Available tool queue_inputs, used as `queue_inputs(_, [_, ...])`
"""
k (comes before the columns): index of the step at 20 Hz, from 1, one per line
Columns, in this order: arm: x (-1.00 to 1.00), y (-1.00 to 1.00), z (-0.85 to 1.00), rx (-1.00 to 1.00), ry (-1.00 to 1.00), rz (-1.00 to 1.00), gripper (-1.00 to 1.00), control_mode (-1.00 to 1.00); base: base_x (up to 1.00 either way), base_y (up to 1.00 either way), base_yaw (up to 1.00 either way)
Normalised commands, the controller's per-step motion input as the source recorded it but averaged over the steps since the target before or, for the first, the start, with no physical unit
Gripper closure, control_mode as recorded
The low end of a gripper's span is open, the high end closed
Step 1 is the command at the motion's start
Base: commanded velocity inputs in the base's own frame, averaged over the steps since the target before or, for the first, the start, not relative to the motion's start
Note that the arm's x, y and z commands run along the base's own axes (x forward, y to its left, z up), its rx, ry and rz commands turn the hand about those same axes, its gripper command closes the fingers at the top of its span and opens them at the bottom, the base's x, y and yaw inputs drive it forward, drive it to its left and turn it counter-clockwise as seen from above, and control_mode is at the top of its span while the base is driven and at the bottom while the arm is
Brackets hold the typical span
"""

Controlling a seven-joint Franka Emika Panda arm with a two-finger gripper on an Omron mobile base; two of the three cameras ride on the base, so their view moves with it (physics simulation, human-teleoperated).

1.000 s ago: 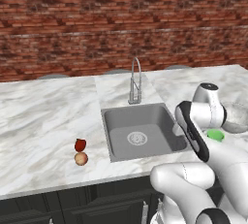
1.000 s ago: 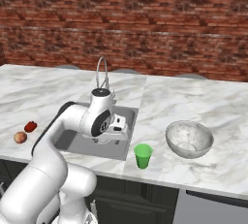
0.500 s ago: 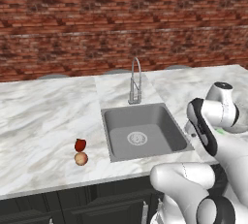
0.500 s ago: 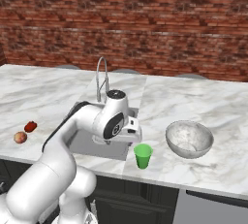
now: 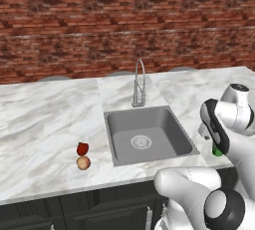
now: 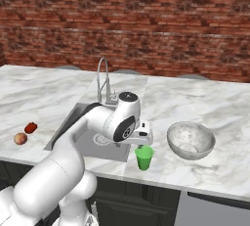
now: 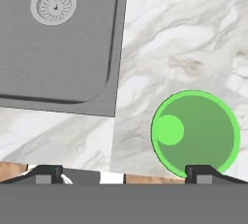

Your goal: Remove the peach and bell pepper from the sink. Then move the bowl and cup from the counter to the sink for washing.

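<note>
Swinging rightward off the sink (image 6: 73,122) since the earlier frames, the gripper (image 6: 142,141) now hangs just above the cup (image 6: 144,157), jaws spread wide and empty. That green cup stands on the table (image 6: 215,117) just right of the sink, beside the bowl (image 6: 191,140). Left of the sink, the peach (image 5: 83,163) and bell pepper (image 5: 82,149) already lie on the marble. Judging by this, the cup transfer is in hand; next the jaws must shift to centre over the rim, descend, and close.
</note>
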Motion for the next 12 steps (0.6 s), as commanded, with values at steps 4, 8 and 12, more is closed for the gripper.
queue_inputs(4, [0.07,-0.16,-0.02,0.00,0.00,0.00,-1.00,-1.00,0.00,0.00,0.00])
queue_inputs(8, [0.12,-0.11,-0.04,0.00,0.00,0.00,-1.00,-1.00,0.00,0.00,0.00])
queue_inputs(12, [0.13,-0.11,-0.08,0.00,0.00,0.00,-1.00,-1.00,0.00,0.00,0.00])
